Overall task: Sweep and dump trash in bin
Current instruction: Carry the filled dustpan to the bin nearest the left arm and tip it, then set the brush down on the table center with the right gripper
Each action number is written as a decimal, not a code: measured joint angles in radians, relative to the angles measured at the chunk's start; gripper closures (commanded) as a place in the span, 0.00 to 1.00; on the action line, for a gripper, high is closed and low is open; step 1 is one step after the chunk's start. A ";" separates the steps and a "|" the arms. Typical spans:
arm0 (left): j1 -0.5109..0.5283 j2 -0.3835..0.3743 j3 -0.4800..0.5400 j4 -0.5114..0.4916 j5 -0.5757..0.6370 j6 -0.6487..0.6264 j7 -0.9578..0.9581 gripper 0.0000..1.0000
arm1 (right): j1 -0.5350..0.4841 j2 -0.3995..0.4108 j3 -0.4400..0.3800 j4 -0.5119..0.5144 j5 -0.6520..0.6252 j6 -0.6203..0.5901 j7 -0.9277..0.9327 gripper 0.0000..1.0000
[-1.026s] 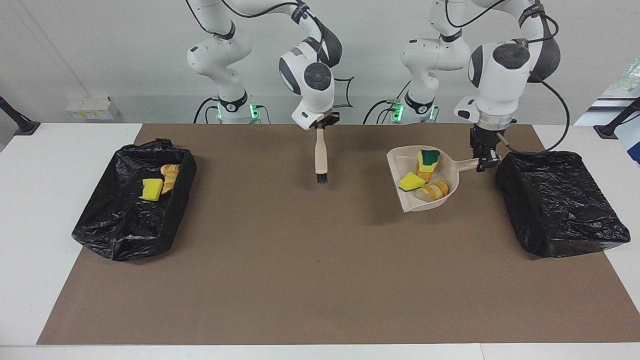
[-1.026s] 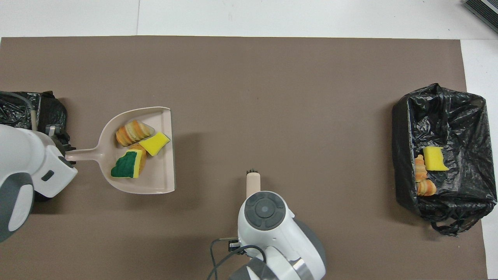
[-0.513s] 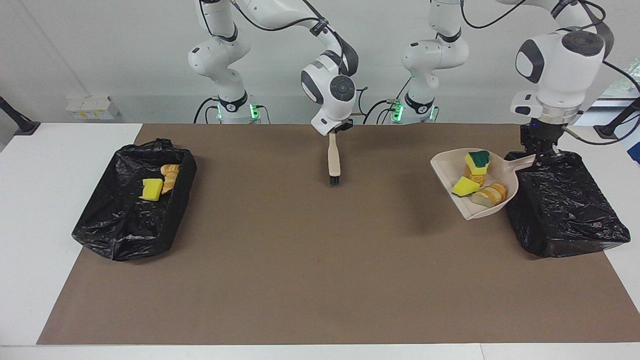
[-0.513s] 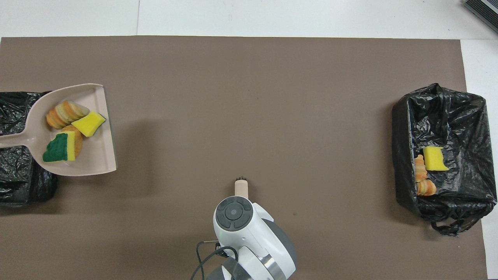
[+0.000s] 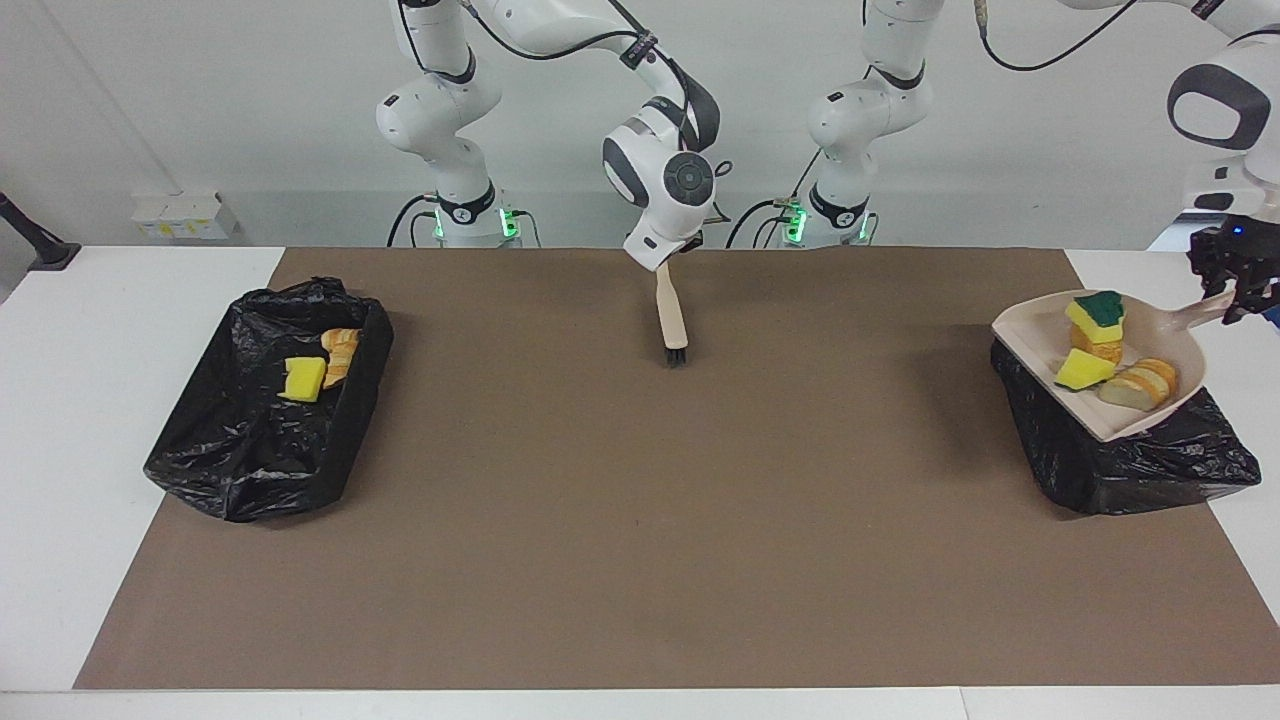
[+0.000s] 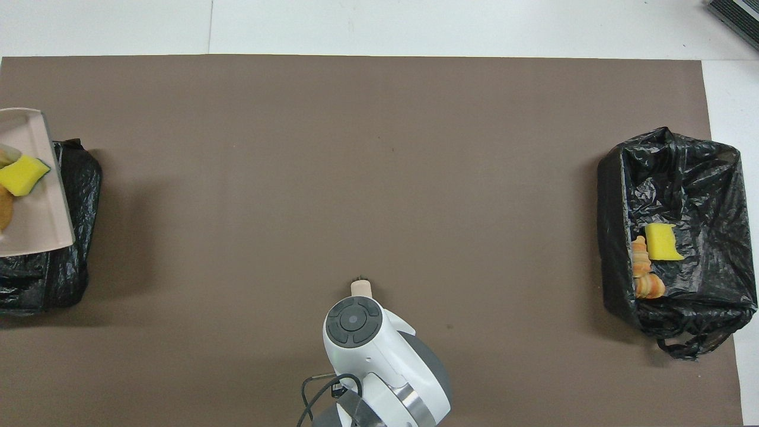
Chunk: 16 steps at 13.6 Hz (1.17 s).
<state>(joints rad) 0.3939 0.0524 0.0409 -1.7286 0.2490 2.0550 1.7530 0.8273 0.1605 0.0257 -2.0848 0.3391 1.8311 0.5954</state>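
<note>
Dustpan with trash hangs over bin at left arm's end, handle clamped by your left gripper. Right gripper grips brush over mat centre; wide bare mat around.

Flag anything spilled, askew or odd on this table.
Nothing stands out. The trash sits in the dustpan that the left gripper holds over a black bin; no scraps lie on the mat.

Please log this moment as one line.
left gripper: holds loaded dustpan over bin | right gripper: holds brush | dump: pending
</note>
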 measured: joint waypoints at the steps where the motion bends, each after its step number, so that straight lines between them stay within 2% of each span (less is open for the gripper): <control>1: 0.018 0.030 0.000 0.037 0.023 0.001 0.022 1.00 | -0.002 0.001 0.000 0.000 0.016 -0.006 -0.002 1.00; 4: 0.049 0.126 -0.001 0.146 0.118 0.013 0.044 1.00 | -0.024 0.005 -0.001 0.000 0.075 -0.020 -0.001 1.00; 5: 0.052 0.136 -0.001 0.158 0.169 0.029 0.044 1.00 | -0.028 0.006 -0.001 0.000 0.082 -0.021 0.000 0.69; 6: 0.055 0.140 -0.002 0.162 0.222 0.041 0.044 1.00 | -0.029 0.006 -0.001 0.000 0.086 -0.021 0.000 0.01; 11: 0.061 0.161 -0.002 0.164 0.401 0.057 0.044 1.00 | -0.041 0.006 -0.002 0.035 0.087 -0.036 0.001 0.00; 16: 0.082 0.174 -0.002 0.167 0.536 0.076 0.044 1.00 | -0.167 0.006 -0.008 0.163 0.057 -0.095 -0.044 0.00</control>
<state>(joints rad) 0.4760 0.2265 0.0387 -1.5617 0.7852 2.1311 1.7969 0.6600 0.1663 0.0173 -1.9220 0.3958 1.7366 0.5510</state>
